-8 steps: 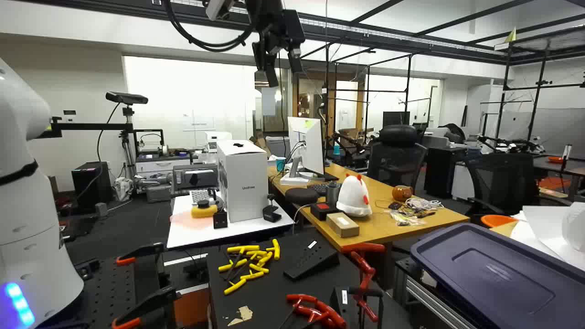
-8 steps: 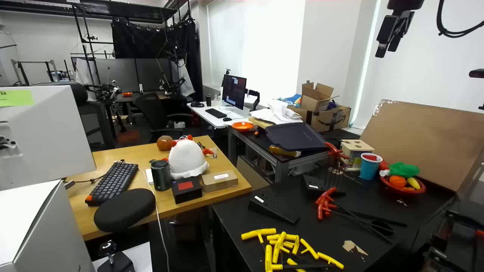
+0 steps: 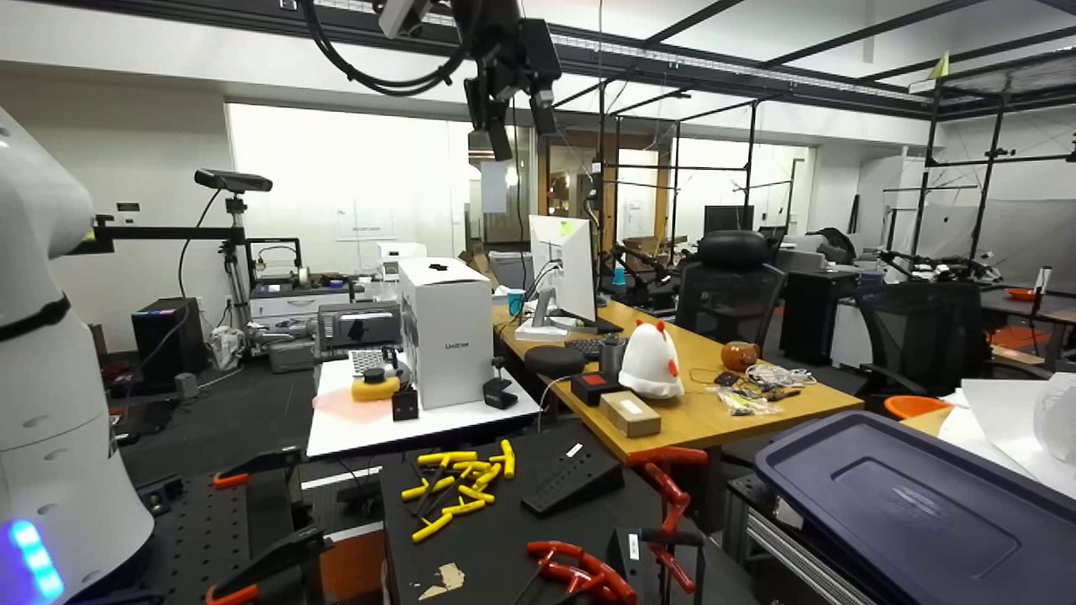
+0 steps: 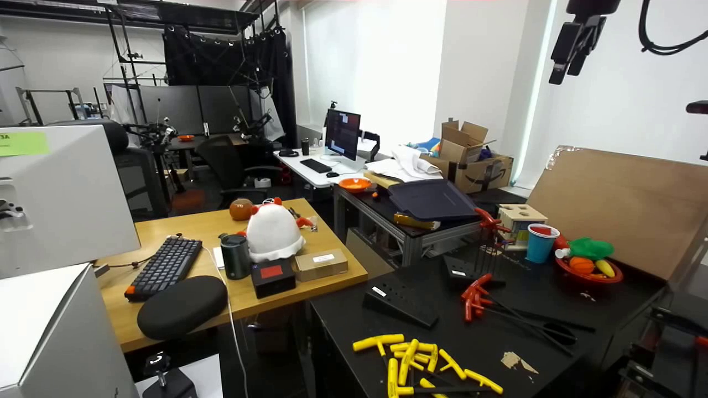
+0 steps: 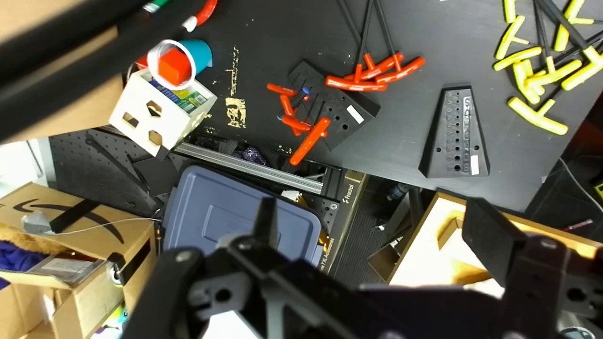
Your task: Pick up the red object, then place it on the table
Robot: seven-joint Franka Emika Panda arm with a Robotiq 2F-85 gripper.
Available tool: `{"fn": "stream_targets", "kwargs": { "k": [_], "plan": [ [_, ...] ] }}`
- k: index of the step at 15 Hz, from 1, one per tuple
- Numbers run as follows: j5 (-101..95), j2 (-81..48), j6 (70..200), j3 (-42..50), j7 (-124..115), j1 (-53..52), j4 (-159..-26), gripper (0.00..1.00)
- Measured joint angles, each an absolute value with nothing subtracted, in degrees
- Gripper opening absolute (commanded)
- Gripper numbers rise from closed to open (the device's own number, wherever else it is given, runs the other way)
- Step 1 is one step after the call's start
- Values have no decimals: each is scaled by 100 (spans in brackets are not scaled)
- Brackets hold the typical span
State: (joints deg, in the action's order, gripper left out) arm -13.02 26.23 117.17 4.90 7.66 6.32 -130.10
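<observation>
"Unitree" marks the tall white cardboard box (image 3: pixel 447 336) standing well to the left of the dark blue rectangular plastic lid (image 3: pixel 908 504) in an exterior view; the lid's own embossed mark is illegible. In the wrist view, "Fractal" and a line ending "XL Accessories" run along the narrow brown box (image 5: pixel 342 221) just beside the lid. Amazon's curved arrow sweeps across the large brown cardboard box (image 4: pixel 481 172) behind the lid in an exterior view. Far to the lid's left there, a lime-green paper note (image 4: pixel 25 145) on the white-backed monitor (image 4: pixel 61 204) shows a final "A", the rest unclear. Raised characters on the black wedge-shaped stand (image 5: pixel 455 136), right of the lid in the wrist view, cannot be made out.
</observation>
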Motion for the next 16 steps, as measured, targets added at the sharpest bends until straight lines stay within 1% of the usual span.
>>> {"fn": "stream_targets", "kwargs": {
  "k": [12,16],
  "plan": [
    [-1260,2597,11715,495,766,625,-13004,100],
    [-986,2375,11709,558,764,619,-12863,100]
  ]
}}
